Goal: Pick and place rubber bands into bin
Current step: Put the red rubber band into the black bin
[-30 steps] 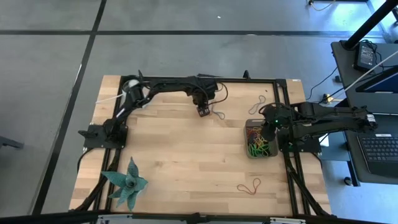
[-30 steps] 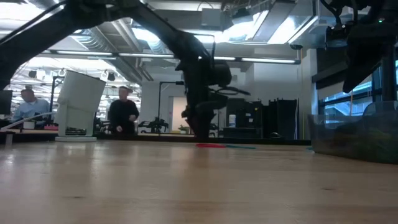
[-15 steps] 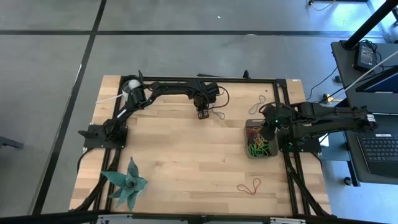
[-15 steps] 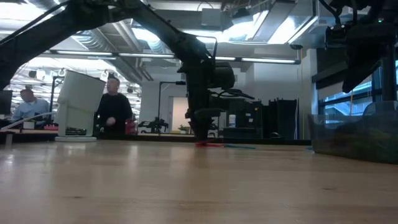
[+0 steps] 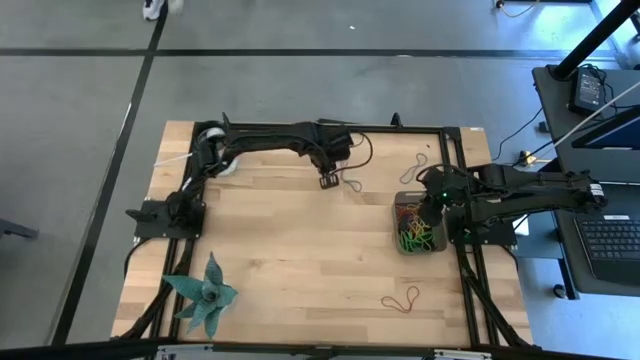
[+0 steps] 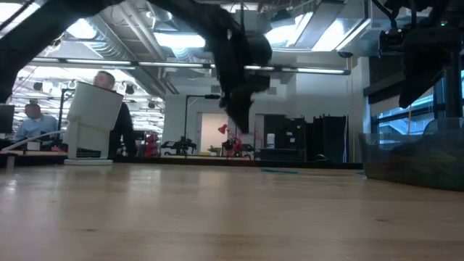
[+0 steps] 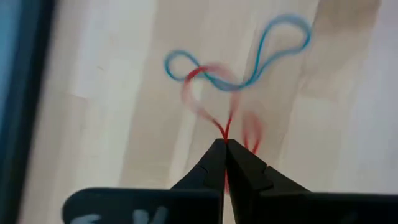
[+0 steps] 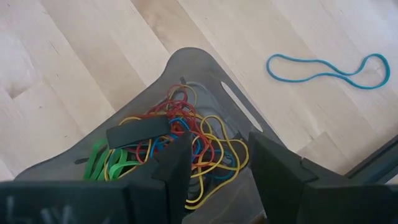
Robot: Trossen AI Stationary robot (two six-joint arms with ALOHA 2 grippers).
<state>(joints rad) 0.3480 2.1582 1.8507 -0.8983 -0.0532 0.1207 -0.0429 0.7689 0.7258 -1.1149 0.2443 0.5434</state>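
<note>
High view: left gripper (image 5: 328,181) was at the far-centre part of the table (image 5: 290,260), tips pressed together on a thin band too small to make out from here; a loose band (image 5: 350,184) lay just beside it. The bin (image 5: 418,225) sat near the table's right edge, full of tangled rubber bands (image 5: 414,232), with the right gripper (image 5: 436,203) hanging over its far end. More loose bands lay beyond the bin (image 5: 421,160) and near the front edge (image 5: 402,301). A teal plant-shaped object (image 5: 203,291) was at the front-left corner. Low view: left gripper (image 6: 239,125) hung clear above the tabletop, a red band (image 6: 225,131) dangling at its tips, off the wood. A teal band (image 6: 279,171) lay flat on the table below and slightly right. The bin (image 6: 413,159) was at the right edge. People stood in the room behind. Left wrist view: fingertips (image 7: 217,163) were closed tight, pinching a red rubber band (image 7: 214,106) right at the tip; it was blurred. A blue band (image 7: 249,56) in a figure-eight lay on the wood past it. Right wrist view: the right gripper (image 8: 221,158) stood spread apart, holding nothing, directly above the bin (image 8: 205,68). Red, yellow, green and blue bands (image 8: 180,137) filled it, with a small black oblong piece (image 8: 138,133) on top. One blue band (image 8: 326,68) lay on the table outside, well apart from the bin.
</note>
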